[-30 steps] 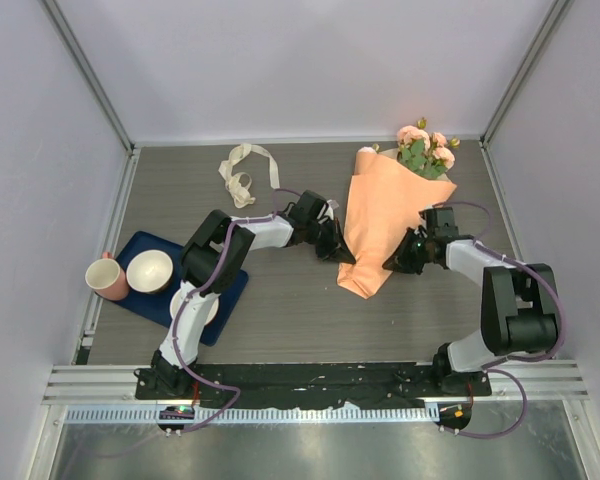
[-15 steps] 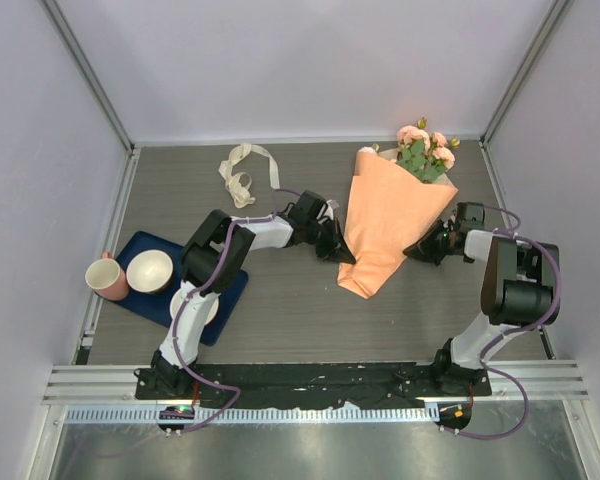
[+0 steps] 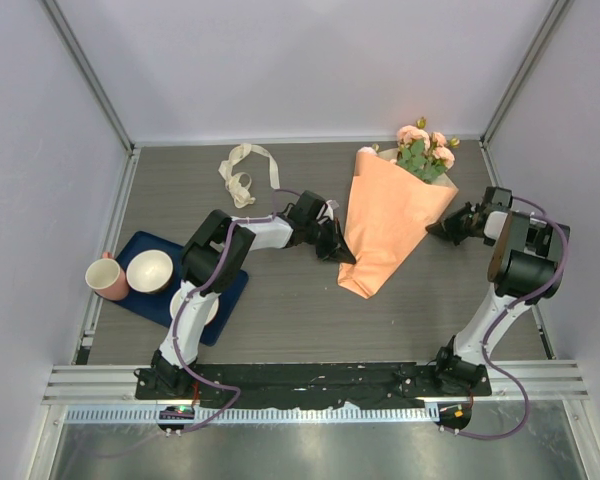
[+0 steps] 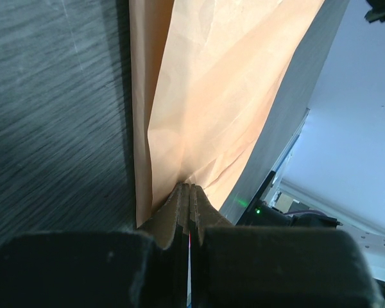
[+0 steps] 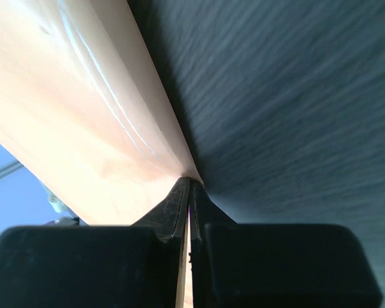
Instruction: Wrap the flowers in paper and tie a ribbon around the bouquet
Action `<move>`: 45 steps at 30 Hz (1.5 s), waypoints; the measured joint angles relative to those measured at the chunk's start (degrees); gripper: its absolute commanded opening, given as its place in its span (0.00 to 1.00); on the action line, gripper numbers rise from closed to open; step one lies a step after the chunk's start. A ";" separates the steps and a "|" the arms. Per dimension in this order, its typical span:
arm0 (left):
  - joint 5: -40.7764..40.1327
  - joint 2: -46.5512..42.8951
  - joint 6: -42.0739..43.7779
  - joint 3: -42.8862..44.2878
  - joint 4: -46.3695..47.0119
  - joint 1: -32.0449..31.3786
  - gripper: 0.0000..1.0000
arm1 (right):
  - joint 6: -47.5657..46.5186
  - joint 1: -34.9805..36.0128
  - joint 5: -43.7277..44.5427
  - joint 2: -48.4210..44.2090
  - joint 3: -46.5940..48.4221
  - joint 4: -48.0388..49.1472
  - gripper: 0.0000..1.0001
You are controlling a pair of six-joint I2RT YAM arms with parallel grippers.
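On the right half of the worktop (image 3: 280, 310) the bouquet (image 3: 390, 225) lies flat, its narrow tip pointing toward the arms and its wide mouth toward the far right corner, where the flowers (image 3: 425, 150) and their green leaves poke out of the orange paper (image 3: 380, 240). The left end effector (image 3: 338, 250) sits at the cone's left edge near the lower end. Its wrist view shows the fingers pressed fully together with the paper's edge pinched between the tips. The right end effector (image 3: 435, 229) meets the opposite edge, below the cone's right corner. Its fingers are likewise closed. A pale sliver running between them in its wrist view suggests they grip the paper's rim, though that close view is too tight to be sure how much is caught. The ribbon (image 3: 242, 172) lies loosely curled at the far side of the worktop, left of the bouquet and well apart from it. On the left, a dark blue tray (image 3: 170, 303) carries a cream bowl (image 3: 149, 270), with a pink cup (image 3: 107, 277) at its left edge.
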 measured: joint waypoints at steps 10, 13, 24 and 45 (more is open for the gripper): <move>0.76 -0.02 -0.55 -1.53 3.02 0.15 0.00 | 2.64 -2.91 -1.05 7.39 9.60 -0.20 0.07; 0.83 -0.07 -0.63 -1.92 3.67 0.17 0.00 | 3.06 -3.52 -0.68 10.10 13.62 -0.28 0.07; 0.85 -0.28 -0.76 -2.93 5.40 0.20 0.00 | 5.64 -6.10 3.45 20.00 30.45 -3.52 0.07; 0.74 -0.31 -0.90 -3.04 5.53 0.20 0.00 | -7.91 13.84 19.37 -25.29 8.85 -14.86 0.29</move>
